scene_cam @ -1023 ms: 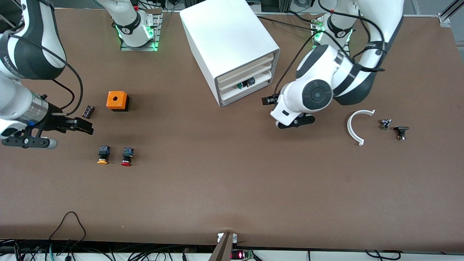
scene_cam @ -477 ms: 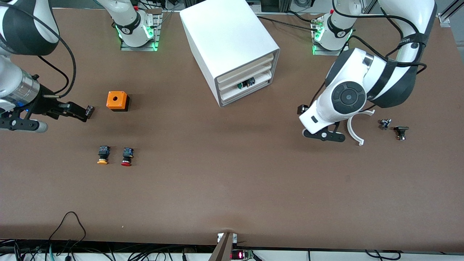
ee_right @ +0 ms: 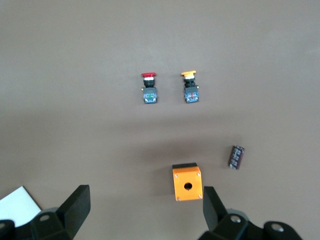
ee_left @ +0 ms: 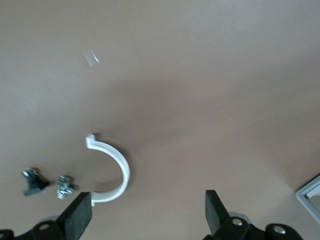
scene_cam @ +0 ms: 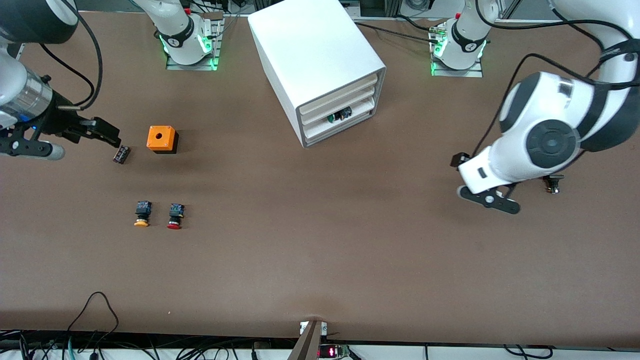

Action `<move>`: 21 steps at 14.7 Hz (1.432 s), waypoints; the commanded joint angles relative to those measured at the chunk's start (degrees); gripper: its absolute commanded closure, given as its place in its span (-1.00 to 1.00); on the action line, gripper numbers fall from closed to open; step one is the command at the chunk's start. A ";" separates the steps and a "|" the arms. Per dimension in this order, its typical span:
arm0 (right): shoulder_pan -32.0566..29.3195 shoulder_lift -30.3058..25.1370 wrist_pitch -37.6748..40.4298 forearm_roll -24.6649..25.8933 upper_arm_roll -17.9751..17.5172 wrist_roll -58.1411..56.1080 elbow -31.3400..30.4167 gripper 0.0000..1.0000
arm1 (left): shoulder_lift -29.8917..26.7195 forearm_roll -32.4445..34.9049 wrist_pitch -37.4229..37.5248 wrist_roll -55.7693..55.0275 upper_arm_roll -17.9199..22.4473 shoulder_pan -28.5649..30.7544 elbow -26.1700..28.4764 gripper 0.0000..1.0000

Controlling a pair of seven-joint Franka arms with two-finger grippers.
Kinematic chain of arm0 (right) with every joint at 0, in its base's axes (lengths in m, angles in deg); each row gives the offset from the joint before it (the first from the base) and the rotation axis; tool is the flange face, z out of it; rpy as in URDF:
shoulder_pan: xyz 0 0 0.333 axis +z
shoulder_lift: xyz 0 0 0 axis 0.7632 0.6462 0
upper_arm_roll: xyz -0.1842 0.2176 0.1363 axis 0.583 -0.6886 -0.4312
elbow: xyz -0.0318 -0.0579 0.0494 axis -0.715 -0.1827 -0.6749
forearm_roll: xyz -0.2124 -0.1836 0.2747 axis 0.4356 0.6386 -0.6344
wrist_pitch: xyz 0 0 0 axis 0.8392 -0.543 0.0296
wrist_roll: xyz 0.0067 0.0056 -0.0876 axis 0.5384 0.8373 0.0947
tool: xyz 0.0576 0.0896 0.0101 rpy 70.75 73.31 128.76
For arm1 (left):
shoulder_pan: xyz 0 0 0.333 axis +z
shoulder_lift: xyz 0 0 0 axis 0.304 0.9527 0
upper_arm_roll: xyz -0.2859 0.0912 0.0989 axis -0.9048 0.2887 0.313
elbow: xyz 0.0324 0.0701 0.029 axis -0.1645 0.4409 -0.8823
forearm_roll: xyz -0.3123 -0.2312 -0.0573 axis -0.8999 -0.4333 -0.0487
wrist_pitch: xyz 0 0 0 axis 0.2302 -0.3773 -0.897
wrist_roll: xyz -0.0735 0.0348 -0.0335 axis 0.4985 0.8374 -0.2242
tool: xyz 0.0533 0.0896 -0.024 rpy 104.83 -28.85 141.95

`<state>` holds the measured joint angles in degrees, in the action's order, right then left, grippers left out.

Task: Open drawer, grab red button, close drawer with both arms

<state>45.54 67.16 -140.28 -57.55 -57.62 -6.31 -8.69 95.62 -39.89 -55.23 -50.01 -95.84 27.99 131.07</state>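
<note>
I am holding both my left jaws [ee_left: 145, 212] and right jaws [ee_right: 145, 210] open and empty; the red button [scene_cam: 174, 216] is lying on the surface near the yellow one, and the top drawer [scene_cam: 340, 93] is looking shut.

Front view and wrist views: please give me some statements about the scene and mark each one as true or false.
1. The red button lies on the table beside the yellow button. True.
2. The right gripper holds the red button. False: it is open and holds nothing.
3. The left gripper is open. True.
4. The orange box stands on the cabinet. False: it stands on the table.
</note>
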 commanded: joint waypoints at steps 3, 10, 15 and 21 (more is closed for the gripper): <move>-0.80 -3.41 1.58 0.25 -1.17 -1.26 -0.47 -1.00 | -0.82 -4.81 1.07 10.50 0.22 1.58 -3.37 -1.00; -0.80 -4.03 1.76 0.16 -1.26 -3.73 -0.13 -1.00 | -12.23 -17.03 5.29 10.25 19.99 -11.26 0.39 -1.00; -0.80 -4.29 1.93 0.16 -1.26 -3.29 -0.13 -1.00 | -19.72 -15.03 1.89 -0.18 21.84 -11.35 5.86 -1.00; -0.80 -4.38 2.19 0.16 -1.70 -2.67 -0.13 -1.00 | -25.09 -14.68 -6.48 -0.56 26.24 -10.91 15.96 -1.00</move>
<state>45.53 63.65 -139.13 -57.55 -58.41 -9.11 -8.73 74.27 -54.82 -59.94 -50.01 -69.98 17.31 141.72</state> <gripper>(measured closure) 0.000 0.000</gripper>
